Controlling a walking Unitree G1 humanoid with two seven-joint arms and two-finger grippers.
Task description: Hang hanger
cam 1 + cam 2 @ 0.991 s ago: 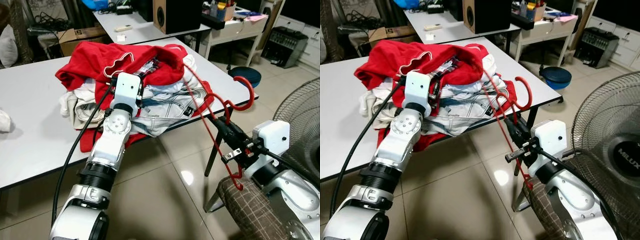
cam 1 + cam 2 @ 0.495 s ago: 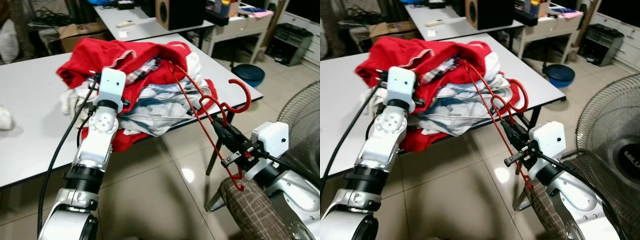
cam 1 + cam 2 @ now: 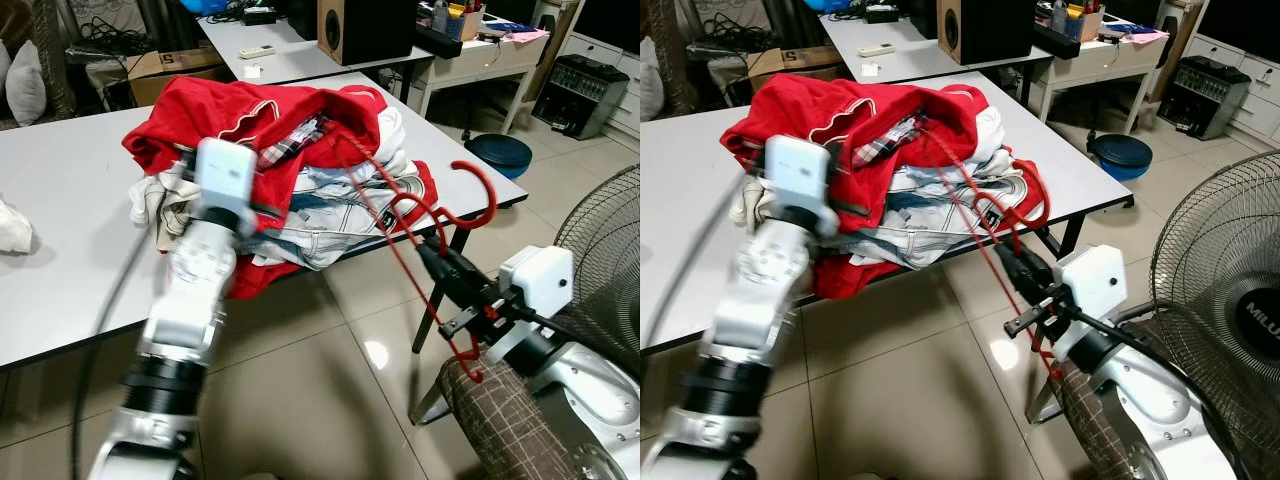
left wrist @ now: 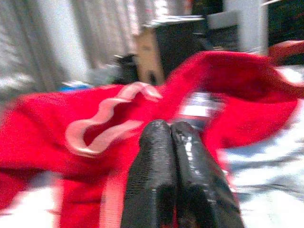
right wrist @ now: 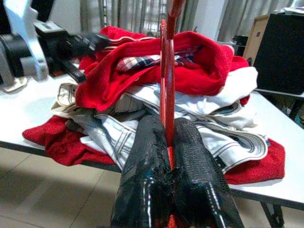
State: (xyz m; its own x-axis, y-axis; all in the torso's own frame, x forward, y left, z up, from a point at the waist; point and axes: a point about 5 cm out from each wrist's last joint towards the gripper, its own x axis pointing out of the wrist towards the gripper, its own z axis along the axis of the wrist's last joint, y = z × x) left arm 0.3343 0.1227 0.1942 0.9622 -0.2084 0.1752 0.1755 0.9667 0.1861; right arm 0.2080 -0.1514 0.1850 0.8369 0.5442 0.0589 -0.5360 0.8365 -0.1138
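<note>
Step in hand: the right gripper (image 3: 432, 256) holds the red hanger (image 3: 420, 215) off the edge of the white table (image 3: 70, 200). I judge the hanger is picked up but not yet hung.
Hanger place: its hook (image 3: 478, 190) curls up in the air beyond the table corner. Its far end reaches to the pile of clothes (image 3: 290, 170), and I cannot tell if it is free of the cloth.
Right jaws: narrow, pressed on the hanger's thin red bar.
Left gripper (image 4: 171, 137): fingers pressed together with nothing between them, close to the red cloth of the pile.
Next move: I think the hanger must come clear of the clothes and be carried to some rail or hook. No such place is in sight from here.
Wrist views: the right wrist view shows the bar (image 5: 167, 85) squeezed between both fingers. The left wrist view shows the shut fingertips against the red cloth, though blurred.
Head views: they show the whole scene, also the fan (image 3: 1220, 290) beside the right arm.
</note>
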